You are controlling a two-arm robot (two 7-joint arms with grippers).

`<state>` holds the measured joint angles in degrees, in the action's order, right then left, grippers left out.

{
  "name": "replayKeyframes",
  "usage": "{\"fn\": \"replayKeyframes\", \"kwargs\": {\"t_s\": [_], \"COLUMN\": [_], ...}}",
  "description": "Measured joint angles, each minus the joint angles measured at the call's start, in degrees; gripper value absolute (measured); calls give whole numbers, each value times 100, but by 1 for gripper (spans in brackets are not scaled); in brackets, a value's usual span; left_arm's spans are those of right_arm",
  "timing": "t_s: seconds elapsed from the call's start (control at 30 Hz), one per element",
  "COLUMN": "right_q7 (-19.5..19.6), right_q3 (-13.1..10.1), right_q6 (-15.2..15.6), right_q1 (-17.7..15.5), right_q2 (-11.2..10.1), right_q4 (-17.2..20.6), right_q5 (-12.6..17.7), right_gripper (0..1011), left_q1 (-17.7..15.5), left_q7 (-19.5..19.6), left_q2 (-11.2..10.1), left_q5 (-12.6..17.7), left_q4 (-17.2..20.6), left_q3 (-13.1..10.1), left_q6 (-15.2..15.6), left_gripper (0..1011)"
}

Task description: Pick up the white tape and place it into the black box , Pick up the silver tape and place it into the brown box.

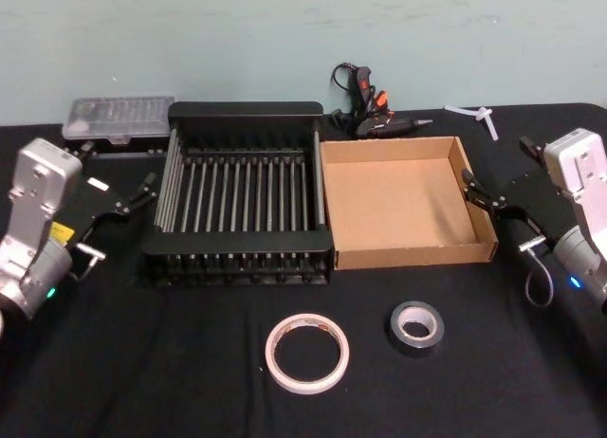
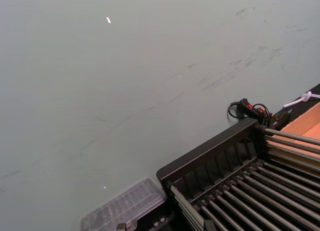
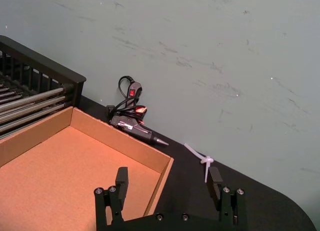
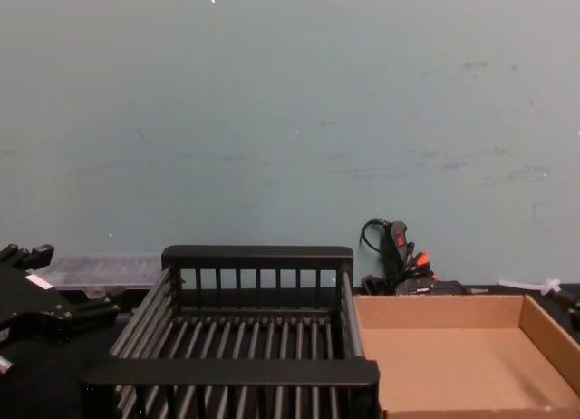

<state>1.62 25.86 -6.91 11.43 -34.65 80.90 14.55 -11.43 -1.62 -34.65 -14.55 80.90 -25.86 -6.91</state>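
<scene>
Right now the white tape lies flat on the worktop in front of the black box, and the silver tape sits just to its right, in front of the brown box. Both boxes stand side by side, touching, and hold nothing. We see the left gripper hovering beside the black box's left wall and the right gripper beside the brown box's right wall, each with jaws spread wide and holding nothing. We judge that no pick has begun: the first step, fetching the white tape, is in hand. Next, we think, a gripper must swing toward the front, come down over the roll's rim and close across it.
</scene>
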Motion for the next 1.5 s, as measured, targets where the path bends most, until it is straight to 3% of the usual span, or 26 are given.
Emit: {"fn": "replayKeyframes", "kwargs": {"t_s": [1.17, 1.5], "right_q7": [0, -195], "right_q3": [0, -222], "right_q6": [0, 263], "right_q1": [0, -163], "right_q2": [0, 53], "right_q4": [0, 248], "right_q5": [0, 151], "right_gripper": [1002, 1002], "left_q1": [0, 0], "left_q7": [0, 0], "left_q2": [0, 0], "left_q5": [0, 0], "left_q4": [0, 0], "left_q3": [0, 0], "left_q6": [0, 0], "left_gripper": [1001, 1001]}}
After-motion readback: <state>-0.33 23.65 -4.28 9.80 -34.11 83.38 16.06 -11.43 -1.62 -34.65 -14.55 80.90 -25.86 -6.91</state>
